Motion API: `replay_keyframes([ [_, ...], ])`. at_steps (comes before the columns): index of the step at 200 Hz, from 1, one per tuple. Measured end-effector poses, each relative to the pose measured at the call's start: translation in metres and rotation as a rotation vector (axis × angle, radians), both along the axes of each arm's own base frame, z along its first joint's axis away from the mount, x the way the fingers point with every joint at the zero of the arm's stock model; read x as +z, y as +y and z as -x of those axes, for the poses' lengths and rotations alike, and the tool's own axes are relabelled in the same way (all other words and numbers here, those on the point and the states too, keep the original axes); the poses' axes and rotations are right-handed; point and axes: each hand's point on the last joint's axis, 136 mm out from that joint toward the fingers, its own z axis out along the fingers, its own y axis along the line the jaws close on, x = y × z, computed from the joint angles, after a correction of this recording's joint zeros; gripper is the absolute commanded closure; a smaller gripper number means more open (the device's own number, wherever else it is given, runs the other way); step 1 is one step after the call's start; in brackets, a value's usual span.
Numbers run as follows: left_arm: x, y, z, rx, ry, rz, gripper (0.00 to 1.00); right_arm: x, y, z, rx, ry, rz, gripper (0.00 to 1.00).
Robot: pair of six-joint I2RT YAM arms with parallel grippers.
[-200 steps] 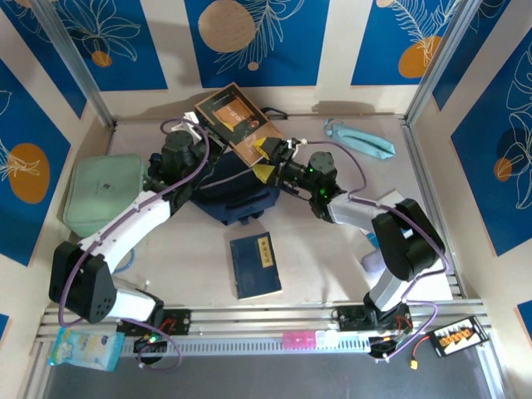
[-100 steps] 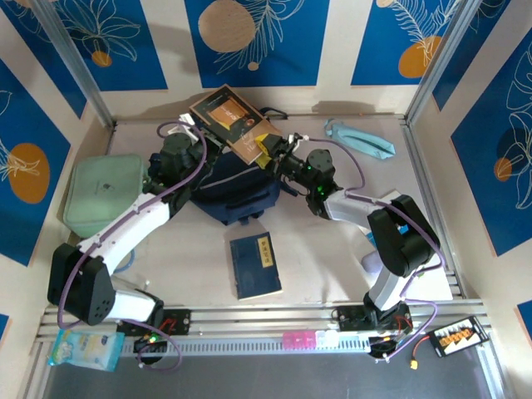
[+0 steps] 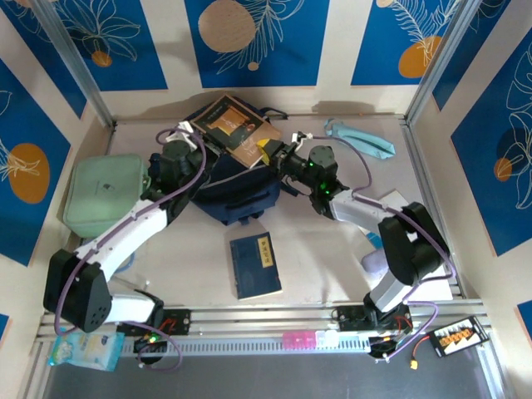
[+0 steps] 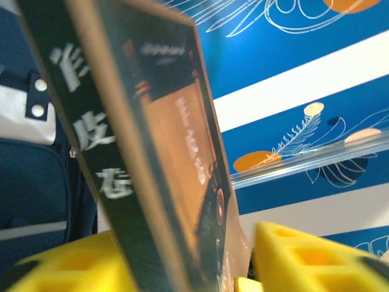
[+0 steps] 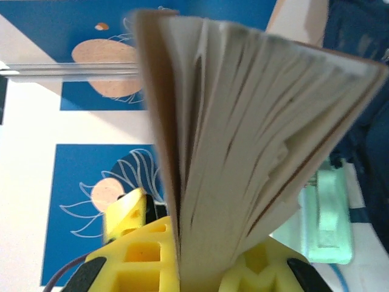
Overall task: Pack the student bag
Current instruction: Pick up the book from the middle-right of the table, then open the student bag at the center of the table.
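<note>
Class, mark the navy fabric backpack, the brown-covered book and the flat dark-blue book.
navy fabric backpack point(image 3: 239, 199): top external view, lower panel.
brown-covered book point(image 3: 237, 129): top external view, cover centre.
flat dark-blue book point(image 3: 255, 264): top external view, cover centre.

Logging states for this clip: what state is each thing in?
Brown book: tilted above the bag, pages fanned.
Right jaws: shut on the brown book.
Left jaws: around the brown book, grip unclear.
Student bag: lying front-up, opening hidden.
Blue book: closed, lying flat.
</note>
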Motion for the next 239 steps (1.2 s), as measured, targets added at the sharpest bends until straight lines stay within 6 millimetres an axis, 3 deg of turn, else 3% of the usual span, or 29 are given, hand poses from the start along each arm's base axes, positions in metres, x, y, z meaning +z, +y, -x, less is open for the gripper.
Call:
replay_keyframes([
  [22, -0.010, 0.006, 0.012, -0.017, -0.002, -0.124, 0.00, -0.017, -0.026, 0.002, -0.050, 0.022, 0.094, 1.00],
  [59, -0.048, 0.019, 0.030, -0.076, 0.053, -0.461, 0.00, -0.039, -0.088, 0.017, -0.155, 0.045, 0.289, 1.00],
  [93, -0.079, 0.013, 0.036, -0.267, 0.056, -0.782, 0.00, -0.019, -0.138, 0.037, -0.263, -0.022, 0.439, 1.00],
  [122, -0.094, -0.005, 0.029, -0.461, 0.011, -0.970, 0.00, -0.006, -0.166, 0.052, -0.323, -0.061, 0.502, 1.00],
  [156, -0.124, -0.019, 0.023, -0.697, -0.023, -1.157, 0.04, -0.025, -0.185, 0.064, -0.351, -0.010, 0.548, 1.00],
  [187, -0.156, -0.026, 0.009, -0.868, 0.020, -1.282, 0.16, -0.046, -0.189, 0.074, -0.338, 0.056, 0.581, 1.00],
  [239, -0.195, -0.025, -0.005, -1.054, 0.091, -1.407, 0.22, -0.052, -0.195, 0.077, -0.344, 0.082, 0.589, 1.00],
])
